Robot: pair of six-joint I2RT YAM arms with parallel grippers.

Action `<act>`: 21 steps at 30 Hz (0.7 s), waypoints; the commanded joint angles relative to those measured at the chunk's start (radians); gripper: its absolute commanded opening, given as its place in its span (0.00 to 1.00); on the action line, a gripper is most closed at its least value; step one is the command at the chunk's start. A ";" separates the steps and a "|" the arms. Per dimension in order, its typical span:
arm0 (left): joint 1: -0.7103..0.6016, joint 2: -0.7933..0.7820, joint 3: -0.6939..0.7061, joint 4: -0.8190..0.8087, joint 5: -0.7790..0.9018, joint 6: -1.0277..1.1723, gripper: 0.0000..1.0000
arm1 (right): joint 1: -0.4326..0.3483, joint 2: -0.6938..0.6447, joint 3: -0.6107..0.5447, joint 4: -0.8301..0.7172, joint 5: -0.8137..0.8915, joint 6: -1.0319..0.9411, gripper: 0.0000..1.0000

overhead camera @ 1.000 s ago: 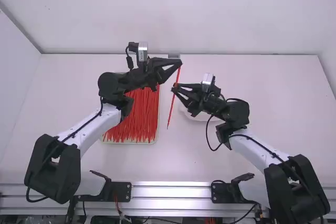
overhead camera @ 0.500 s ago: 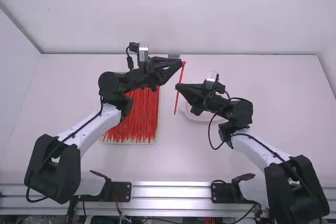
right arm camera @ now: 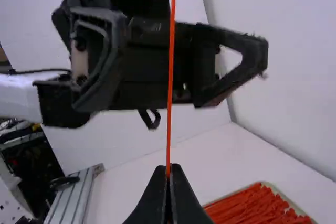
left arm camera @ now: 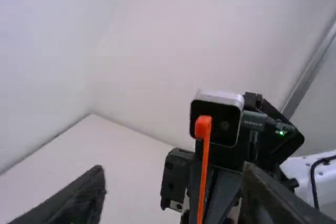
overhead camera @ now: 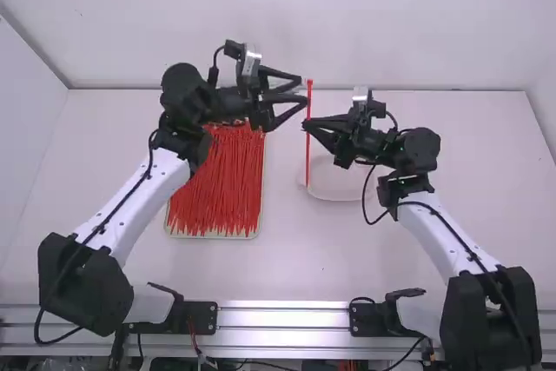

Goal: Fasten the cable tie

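Cable tie: one thin red strip (overhead camera: pixel 307 141) stands upright in the air, its square head at the top and its tail hanging down over a pale round disc (overhead camera: pixel 340 190).
Right claw: (overhead camera: pixel 307 128) clenched on the strip partway along its length; in the right wrist view the two fingers (right arm camera: pixel 178 195) press flat against it.
Left claw: (overhead camera: pixel 294 112) released, fingers spread wide, just beside the upper part of the strip. I cannot tell whether it touches.
Handling: probably very light and springy. It likely bends easily across its flat side and snaps back, and smooth plastic may slip or twist in a narrow pinch.
Where to hold: judging from here, one claw grips close under the head and the other near the tail tip, so the short free ends stay stiff enough to thread.
Risk: a grip far from the tip likely lets the tail wobble past the small slot.
Tabletop: white and smooth (overhead camera: pixel 452 145), bearing a tray (overhead camera: pixel 217 235) of many more red ties (overhead camera: pixel 221 180) on the left arm's side.
Room: plain white walls close around, with a metal rail (overhead camera: pixel 278 308) along the near edge.
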 commanded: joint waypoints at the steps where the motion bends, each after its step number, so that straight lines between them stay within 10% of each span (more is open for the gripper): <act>1: 0.021 -0.003 0.072 -0.033 0.116 0.158 0.89 | -0.002 -0.003 0.048 0.008 -0.034 -0.012 0.00; 13: 0.039 -0.003 0.113 -0.027 0.236 0.186 0.97 | 0.014 -0.003 0.103 0.005 -0.048 -0.064 0.00; 21: 0.027 -0.003 0.113 0.007 0.216 0.138 0.81 | 0.063 -0.003 0.102 0.010 -0.016 -0.135 0.00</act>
